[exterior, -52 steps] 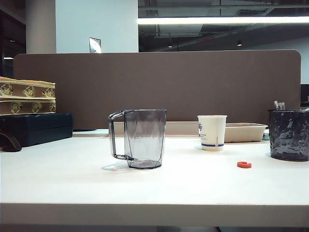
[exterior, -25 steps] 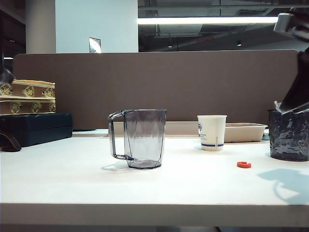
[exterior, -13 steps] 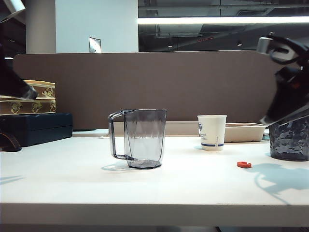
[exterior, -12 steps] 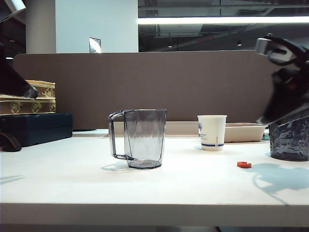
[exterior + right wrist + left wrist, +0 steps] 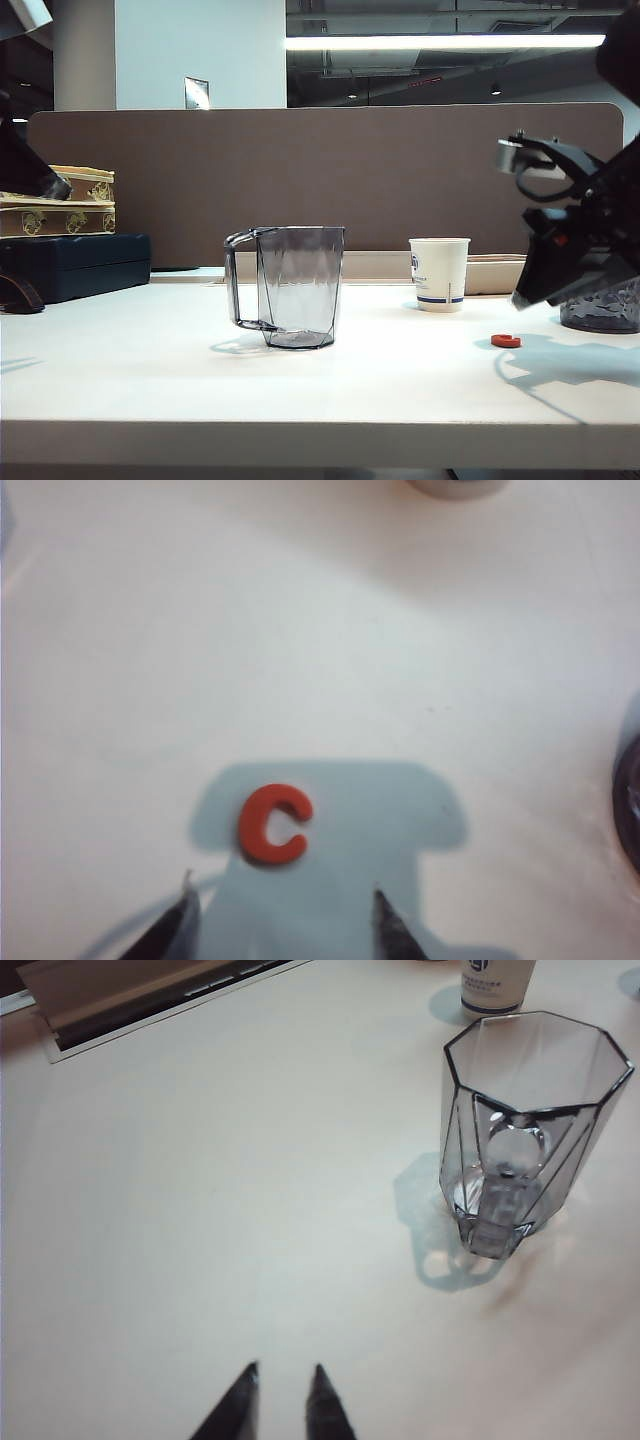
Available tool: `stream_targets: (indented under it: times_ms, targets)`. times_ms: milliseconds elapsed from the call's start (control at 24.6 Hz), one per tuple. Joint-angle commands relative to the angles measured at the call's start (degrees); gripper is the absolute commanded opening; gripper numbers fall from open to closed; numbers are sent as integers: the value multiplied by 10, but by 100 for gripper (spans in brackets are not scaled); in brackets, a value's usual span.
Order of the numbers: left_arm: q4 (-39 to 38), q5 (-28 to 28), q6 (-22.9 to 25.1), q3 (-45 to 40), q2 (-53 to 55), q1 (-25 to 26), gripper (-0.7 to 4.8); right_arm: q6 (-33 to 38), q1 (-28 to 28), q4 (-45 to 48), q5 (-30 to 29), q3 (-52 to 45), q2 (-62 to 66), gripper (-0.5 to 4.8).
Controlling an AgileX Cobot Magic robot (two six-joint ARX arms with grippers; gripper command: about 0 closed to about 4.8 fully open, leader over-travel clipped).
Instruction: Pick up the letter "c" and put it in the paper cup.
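Note:
The letter "c" (image 5: pixel 506 341) (image 5: pixel 273 824), a tiny red-orange piece, lies flat on the white table in front of and to the right of the paper cup (image 5: pixel 439 274) (image 5: pixel 493 982). My right gripper (image 5: pixel 283 892) hangs low just right of the letter in the exterior view, its fingers (image 5: pixel 528 292) about half open and empty. In the right wrist view the letter sits just ahead of the two tips, inside the gripper's shadow. My left gripper (image 5: pixel 283 1370) hovers high at the far left, its tips a narrow gap apart with nothing between them.
A clear grey handled pitcher (image 5: pixel 295 285) (image 5: pixel 530 1130) stands mid-table. A dark textured holder (image 5: pixel 600 305) sits behind my right arm, and a beige tray (image 5: pixel 495 272) lies behind the cup. Stacked boxes (image 5: pixel 55 200) and a dark case (image 5: pixel 75 265) are at the far left.
My right arm has swung down and leftward from the upper right edge to just beside the letter, its shadow now reaching it. The left arm entered at the upper left.

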Motion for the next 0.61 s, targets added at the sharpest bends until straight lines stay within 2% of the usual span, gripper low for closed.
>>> stream_targets:
  times_ms: [41, 609]
  targets:
    - [7, -4, -2, 1, 0, 0, 62, 20, 0, 24, 5, 3, 13, 216]
    - [7, -4, -2, 1, 1, 0, 62, 24, 0, 64, 15, 2, 31, 216]
